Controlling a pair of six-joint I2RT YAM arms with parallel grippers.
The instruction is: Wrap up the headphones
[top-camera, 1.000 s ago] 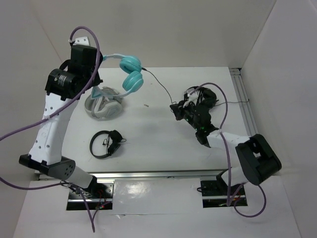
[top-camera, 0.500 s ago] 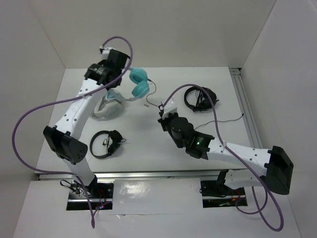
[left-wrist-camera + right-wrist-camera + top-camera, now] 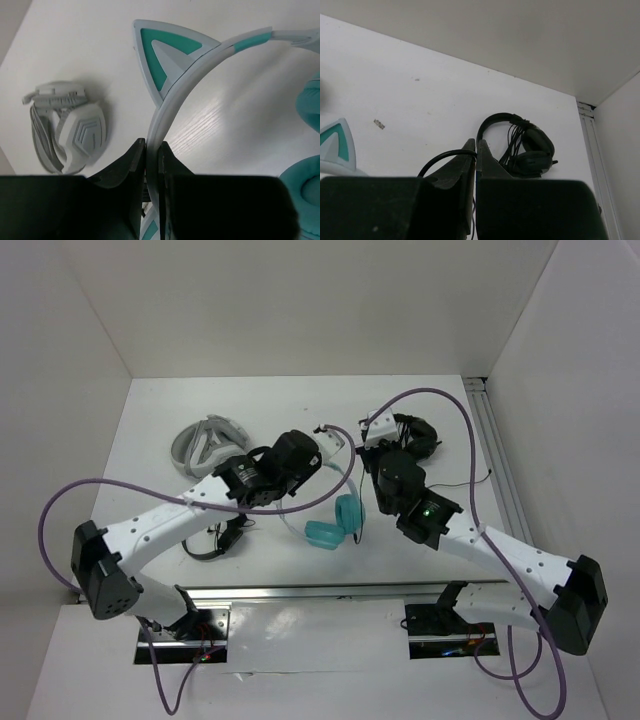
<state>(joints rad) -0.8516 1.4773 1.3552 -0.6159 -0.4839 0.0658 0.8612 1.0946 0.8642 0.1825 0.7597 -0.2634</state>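
The teal headphones (image 3: pixel 335 525) hang at the table's middle, ear cups low and near the front. My left gripper (image 3: pixel 325 447) is shut on their white headband (image 3: pixel 172 97), just below a teal cat ear (image 3: pixel 165 50); both teal ear cups show at the right of the left wrist view. My right gripper (image 3: pixel 368 440) is close to the right of the left one. It is shut on the thin black cable (image 3: pixel 442 159), which loops out to the left of its fingers. A cat ear tip (image 3: pixel 337 142) shows at the left edge of the right wrist view.
A grey-white headset (image 3: pixel 205 443) lies at the back left, also in the left wrist view (image 3: pixel 70 127). Black headphones (image 3: pixel 418 433) lie behind my right gripper, seen in the right wrist view (image 3: pixel 525 145). Another black pair (image 3: pixel 212 538) lies partly under my left arm. White walls surround the table.
My left arm has carried the teal headphones from the back left to the table's middle and lowered them. My right arm has moved back and right, ending beside the left gripper.
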